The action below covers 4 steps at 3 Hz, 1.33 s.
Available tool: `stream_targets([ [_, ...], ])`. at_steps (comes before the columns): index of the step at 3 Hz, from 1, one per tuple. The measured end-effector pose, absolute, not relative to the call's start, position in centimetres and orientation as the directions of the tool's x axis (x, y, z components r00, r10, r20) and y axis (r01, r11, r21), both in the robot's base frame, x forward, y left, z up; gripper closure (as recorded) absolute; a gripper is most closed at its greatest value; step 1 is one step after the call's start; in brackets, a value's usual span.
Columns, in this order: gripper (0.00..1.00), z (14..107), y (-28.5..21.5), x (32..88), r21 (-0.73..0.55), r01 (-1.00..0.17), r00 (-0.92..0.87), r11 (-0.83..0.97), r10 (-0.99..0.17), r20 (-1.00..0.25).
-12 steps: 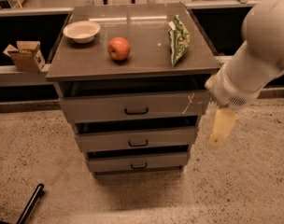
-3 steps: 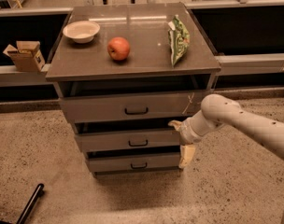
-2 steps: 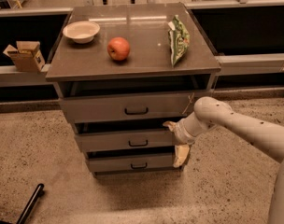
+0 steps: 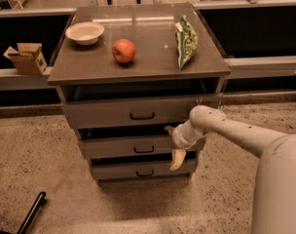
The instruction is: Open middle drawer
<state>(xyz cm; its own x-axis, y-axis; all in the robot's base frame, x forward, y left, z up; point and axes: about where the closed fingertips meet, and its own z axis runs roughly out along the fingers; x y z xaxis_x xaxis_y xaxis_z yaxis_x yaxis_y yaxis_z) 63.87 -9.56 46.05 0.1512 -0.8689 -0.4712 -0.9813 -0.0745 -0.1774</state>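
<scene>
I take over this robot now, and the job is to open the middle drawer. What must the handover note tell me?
The gripper is at the right end of the grey flat-fronted middle drawer. It is to the right of the drawer's small black loop handle and not on it.
Done: the gripper is at the drawer's height.
Left: take the handle and pull. The drawer does not look pulled out yet.

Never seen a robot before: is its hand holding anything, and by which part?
It cannot be told. The gripper is at the right end of the middle drawer, on its front, well away from its handle.
</scene>
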Motion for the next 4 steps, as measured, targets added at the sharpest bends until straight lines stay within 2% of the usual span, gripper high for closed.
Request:
stream_targets([
  [1, 0.0, 44.0, -8.9, 65.1, -0.185, -0.982, 0.12, -0.035, -0.872, -0.474],
  [2, 0.17, 43.1, -8.7, 65.8, -0.186, -0.982, 0.105, -0.018, -0.875, -0.472],
  [3, 0.4, 42.5, -9.4, 64.7, -0.154, -0.988, 0.091, -0.018, -0.868, -0.488],
  [4, 0.4, 42.7, -9.3, 65.0, -0.151, -0.988, 0.092, -0.02, -0.867, -0.49],
])
